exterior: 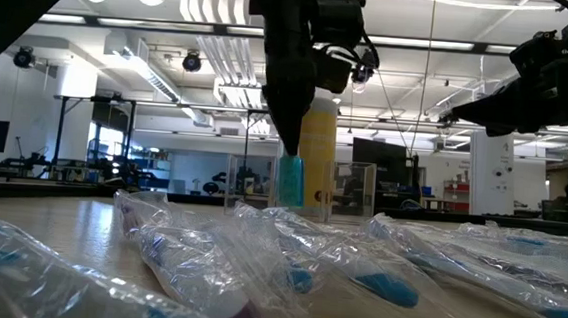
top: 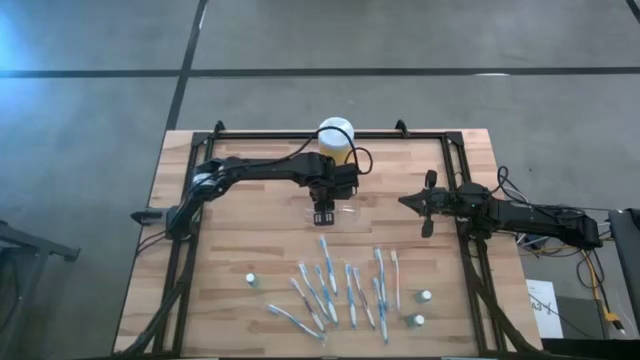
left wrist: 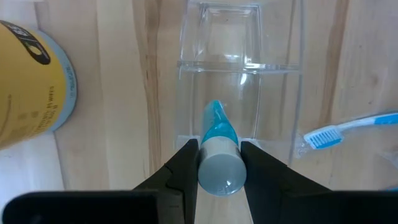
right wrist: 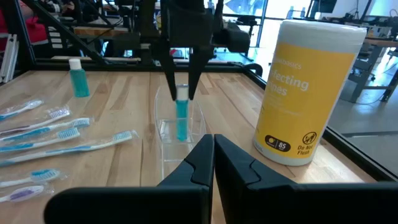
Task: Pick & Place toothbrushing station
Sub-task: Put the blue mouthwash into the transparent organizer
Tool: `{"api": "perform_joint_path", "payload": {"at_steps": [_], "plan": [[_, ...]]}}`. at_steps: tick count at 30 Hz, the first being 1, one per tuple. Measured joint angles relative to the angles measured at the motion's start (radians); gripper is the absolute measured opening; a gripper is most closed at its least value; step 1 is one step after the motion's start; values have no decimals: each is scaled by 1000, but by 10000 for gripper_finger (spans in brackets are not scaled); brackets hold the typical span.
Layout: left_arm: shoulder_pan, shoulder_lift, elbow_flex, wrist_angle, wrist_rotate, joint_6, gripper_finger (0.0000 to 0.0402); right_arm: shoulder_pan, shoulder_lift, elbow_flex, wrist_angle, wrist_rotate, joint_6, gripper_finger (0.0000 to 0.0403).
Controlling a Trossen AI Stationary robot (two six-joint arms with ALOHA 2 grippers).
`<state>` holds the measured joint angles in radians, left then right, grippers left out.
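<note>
A clear plastic holder (top: 340, 214) stands on the wooden table, just in front of a yellow jar. My left gripper (top: 322, 214) is above it, pointing down, shut on a small teal tube (right wrist: 181, 121) with a white cap. The tube's lower end reaches down between the holder's clear walls (right wrist: 166, 127). Several blue-and-white toothbrushes (top: 340, 285) lie flat nearer the front edge, and three small white-capped pieces (top: 250, 280) stand around them. My right gripper (right wrist: 213, 144) is shut on nothing and waits at the table's right side (top: 428, 203). My left gripper pinches the tube at its white-capped top end (left wrist: 220, 167) between its two fingers (left wrist: 182, 168), coming from above and pointing down. The tube hangs upright below them, cap up, its teal body (left wrist: 216, 123) inside the holder; whether it touches the bottom I cannot tell.
The yellow jar with a white lid (top: 336, 140) stands right behind the holder, by the far edge. A toothbrush head (left wrist: 323, 138) lies just beside the holder. Clear-wrapped toothbrushes (exterior: 287, 264) fill the foreground of the low view. A black frame (top: 455, 170) borders the table.
</note>
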<state>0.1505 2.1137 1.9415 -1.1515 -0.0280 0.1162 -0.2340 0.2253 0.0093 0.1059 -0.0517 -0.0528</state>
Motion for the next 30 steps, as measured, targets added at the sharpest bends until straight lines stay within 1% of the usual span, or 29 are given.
{"api": "perform_joint_path", "payload": {"at_steps": [6,11,27,28,30], "plan": [[0,10,0,2,-1,-4,100,0,0,0,0,0,0,8],[0,20,-1,7,-27,-17,100,0,0,0,0,0,0,8],[0,45,3,16,-27,-28,100,0,0,0,-1,0,-3,8],[0,45,2,16,-27,-30,101,0,0,0,-1,0,-3,8],[0,45,2,15,-27,-32,116,0,0,0,-1,0,-3,8]]}}
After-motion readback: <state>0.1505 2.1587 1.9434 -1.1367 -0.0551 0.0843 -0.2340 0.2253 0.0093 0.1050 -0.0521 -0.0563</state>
